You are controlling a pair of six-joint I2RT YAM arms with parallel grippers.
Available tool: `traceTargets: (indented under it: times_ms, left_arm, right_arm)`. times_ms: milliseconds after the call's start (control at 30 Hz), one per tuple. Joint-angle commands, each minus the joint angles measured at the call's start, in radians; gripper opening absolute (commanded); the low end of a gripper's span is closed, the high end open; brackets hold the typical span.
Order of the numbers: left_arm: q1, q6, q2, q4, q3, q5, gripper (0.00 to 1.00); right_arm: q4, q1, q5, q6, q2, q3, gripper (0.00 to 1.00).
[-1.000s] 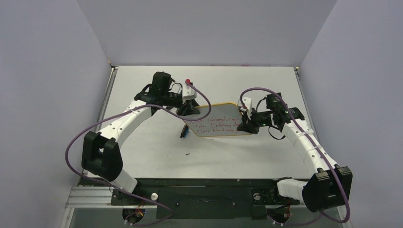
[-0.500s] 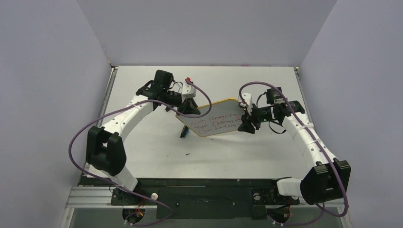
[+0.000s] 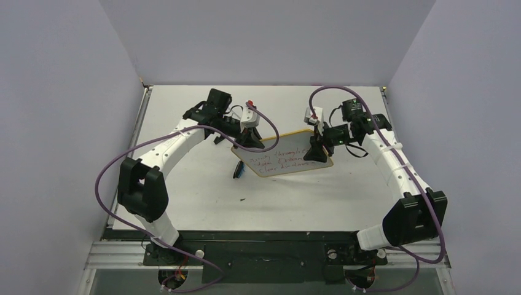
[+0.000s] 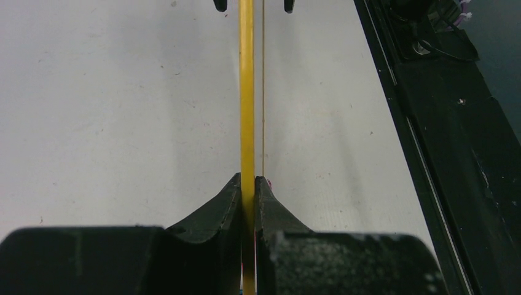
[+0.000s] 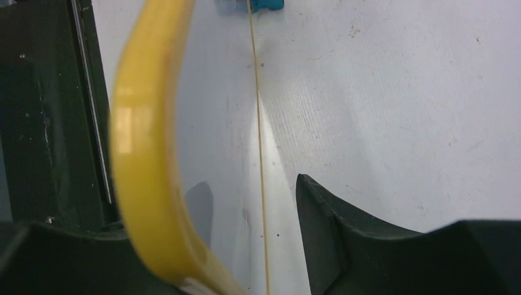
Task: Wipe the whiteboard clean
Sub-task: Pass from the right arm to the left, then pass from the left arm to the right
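Over mid-table [image 3: 203, 196], whiteboard [image 3: 285, 157] held up; just beside its near-left corner, a blue eraser [image 3: 238, 171]. Left gripper [image 3: 249, 143] pinched tight on the left rim; right gripper [image 3: 317, 152] astride the right corner, fingers apart. Versus a second ago: right end farther back.

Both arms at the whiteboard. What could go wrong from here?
1. The left gripper pinches only the thin rim of the whiteboard near one corner, so the board may pivot or slip.
2. The right gripper is open, with the rim off-centre between its jaws. Closing could shove the board sideways.
3. The eraser lies by the board's left edge, where a shifting board could knock it.
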Motion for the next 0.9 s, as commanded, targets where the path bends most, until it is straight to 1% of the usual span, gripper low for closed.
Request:
traceTargets:
  times_ms: [0, 133, 300, 400, 433, 600, 667, 733, 767, 800, 867]
  left_arm:
    - [0.005, 0.055, 0.019, -0.035, 0.015, 0.0, 0.0]
    - [0.005, 0.054, 0.023, -0.029, 0.014, 0.0, 0.0]
    - [0.005, 0.052, 0.035, -0.031, 0.022, 0.0, 0.0]
    - [0.005, 0.051, 0.04, -0.03, 0.028, -0.002, 0.0]
    - [0.005, 0.047, 0.044, -0.029, 0.029, -0.002, 0.0]
    - [0.005, 0.045, 0.049, -0.029, 0.035, -0.003, 0.0]
    - [0.006, 0.045, 0.05, -0.029, 0.035, -0.004, 0.0]
    - [0.006, 0.045, 0.051, -0.028, 0.034, -0.002, 0.0]
    - [0.007, 0.045, 0.051, -0.025, 0.034, -0.002, 0.0]
    - [0.008, 0.045, 0.05, -0.02, 0.033, -0.004, 0.0]
    - [0.009, 0.035, 0.043, 0.015, 0.022, -0.008, 0.0]
  right_arm:
    - [-0.002, -0.005, -0.082, -0.003, 0.042, 0.09, 0.47]
    - [0.002, -0.005, -0.083, 0.03, 0.057, 0.148, 0.43]
    - [0.008, 0.003, -0.082, 0.074, 0.06, 0.211, 0.42]
    - [0.008, 0.021, -0.067, 0.092, 0.06, 0.219, 0.4]
    - [0.009, 0.026, -0.064, 0.098, 0.057, 0.215, 0.38]
    - [0.025, 0.071, -0.03, 0.108, 0.033, 0.19, 0.32]
    - [0.033, 0.072, -0.036, 0.121, 0.025, 0.182, 0.29]
    - [0.035, 0.072, -0.041, 0.126, 0.019, 0.176, 0.17]
    - [0.035, 0.073, -0.043, 0.128, 0.018, 0.168, 0.04]
    - [0.036, 0.073, -0.045, 0.129, 0.017, 0.162, 0.0]
    - [0.039, 0.073, -0.043, 0.131, 0.009, 0.151, 0.0]
